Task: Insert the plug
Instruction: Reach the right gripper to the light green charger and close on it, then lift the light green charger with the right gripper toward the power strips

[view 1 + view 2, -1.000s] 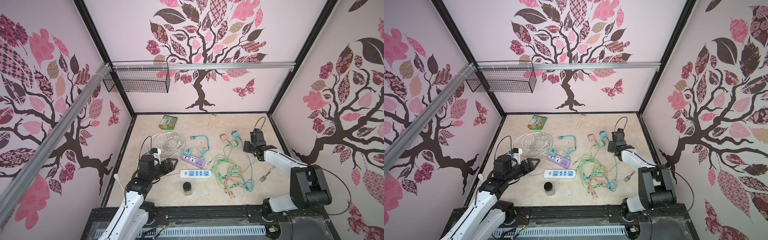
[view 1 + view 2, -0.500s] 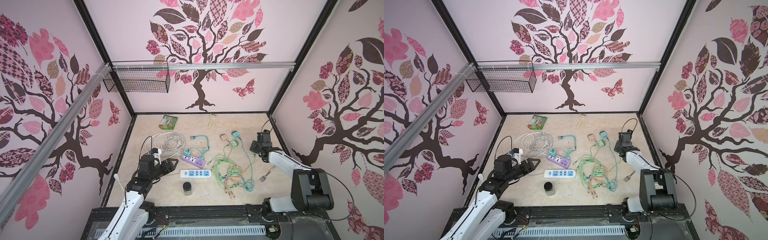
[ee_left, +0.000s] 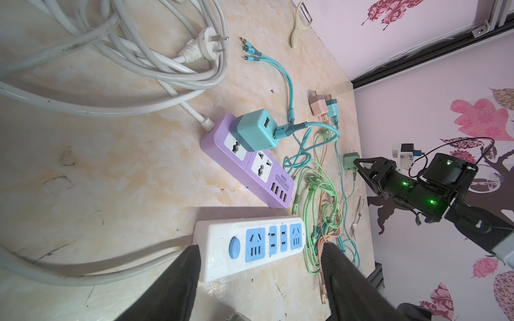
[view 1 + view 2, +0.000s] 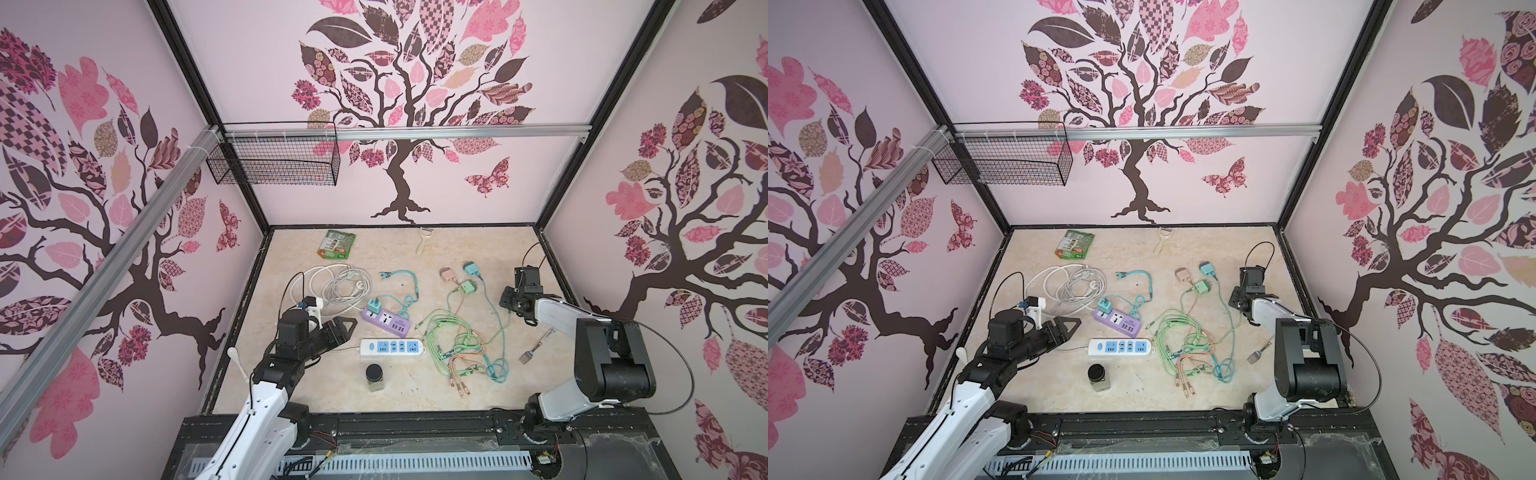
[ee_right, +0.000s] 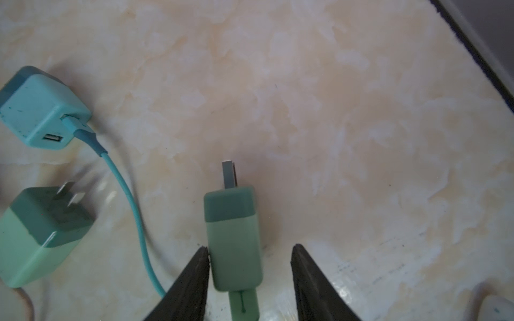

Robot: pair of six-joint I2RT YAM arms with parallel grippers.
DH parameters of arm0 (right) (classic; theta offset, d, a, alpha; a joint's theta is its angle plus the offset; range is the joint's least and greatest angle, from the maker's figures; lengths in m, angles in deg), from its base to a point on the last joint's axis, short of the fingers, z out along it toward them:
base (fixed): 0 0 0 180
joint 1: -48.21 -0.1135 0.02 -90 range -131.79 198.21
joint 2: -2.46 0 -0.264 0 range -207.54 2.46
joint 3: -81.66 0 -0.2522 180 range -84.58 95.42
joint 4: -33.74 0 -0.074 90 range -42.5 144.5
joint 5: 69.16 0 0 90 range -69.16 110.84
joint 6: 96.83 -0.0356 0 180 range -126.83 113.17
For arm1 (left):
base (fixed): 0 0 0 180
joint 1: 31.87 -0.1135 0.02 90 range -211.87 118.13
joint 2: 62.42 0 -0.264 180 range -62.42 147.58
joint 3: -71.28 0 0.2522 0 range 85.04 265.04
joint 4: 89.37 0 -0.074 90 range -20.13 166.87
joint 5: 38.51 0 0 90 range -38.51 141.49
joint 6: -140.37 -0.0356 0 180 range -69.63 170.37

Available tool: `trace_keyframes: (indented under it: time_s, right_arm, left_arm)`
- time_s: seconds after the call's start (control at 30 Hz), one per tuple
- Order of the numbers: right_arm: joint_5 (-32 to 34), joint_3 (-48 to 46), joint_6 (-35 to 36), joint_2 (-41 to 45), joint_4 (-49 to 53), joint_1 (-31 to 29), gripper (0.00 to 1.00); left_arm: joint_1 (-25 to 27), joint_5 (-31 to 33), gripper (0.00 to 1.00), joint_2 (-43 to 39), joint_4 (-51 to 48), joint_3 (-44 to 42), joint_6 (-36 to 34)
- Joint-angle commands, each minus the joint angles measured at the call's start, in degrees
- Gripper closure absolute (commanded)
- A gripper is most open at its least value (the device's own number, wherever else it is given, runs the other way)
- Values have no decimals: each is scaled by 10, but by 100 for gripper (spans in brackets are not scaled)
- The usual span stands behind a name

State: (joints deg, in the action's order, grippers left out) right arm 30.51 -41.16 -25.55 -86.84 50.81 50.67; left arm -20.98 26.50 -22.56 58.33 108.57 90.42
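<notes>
two hands spread. left hand point(image 3: 260, 246): over white power strip point(image 3: 250, 241). right hand point(image 5: 251, 247): around green plug point(image 5: 232, 239), one finger point(image 5: 194, 278) touching.

Pink tree-patterned walls point(image 4: 257, 62) enclose a beige marbled floor point(image 4: 415, 386).

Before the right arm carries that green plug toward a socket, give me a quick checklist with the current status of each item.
1. Green plug between the fingers of the right gripper: ok.
2. Both fingers pressing it: not ok, a gap shows on one side.
3. Prongs pointing away from the gripper: ok.
4. Free sockets on the white power strip: ok, all empty.
5. Left gripper open, holding nothing: ok.
6. Its cable clear of the cable tangle: cannot tell.
</notes>
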Motion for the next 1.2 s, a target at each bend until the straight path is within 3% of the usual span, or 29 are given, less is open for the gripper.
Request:
trace_keyframes:
  time_s: [0.0, 0.27, 0.47, 0.87, 1.17]
  right_arm:
    - [-20, 10, -3, -19, 0, 7, 54]
    - [-63, 19, 10, -25, 4, 8, 76]
    - [-136, 18, 7, -11, 3, 8, 83]
    - [-376, 3, -2, 26, -33, 8, 84]
    - [-454, -10, -12, -14, -33, 4, 81]
  left_arm:
    - [-2, -7, 28, 0, 9, 20, -8]
    - [-3, -8, 28, 2, 11, 19, -9]
    - [-2, -9, 28, 3, 13, 18, -7]
    - [-2, -14, 28, 12, 21, 18, -5]
    - [-2, -18, 28, 16, 27, 19, -4]
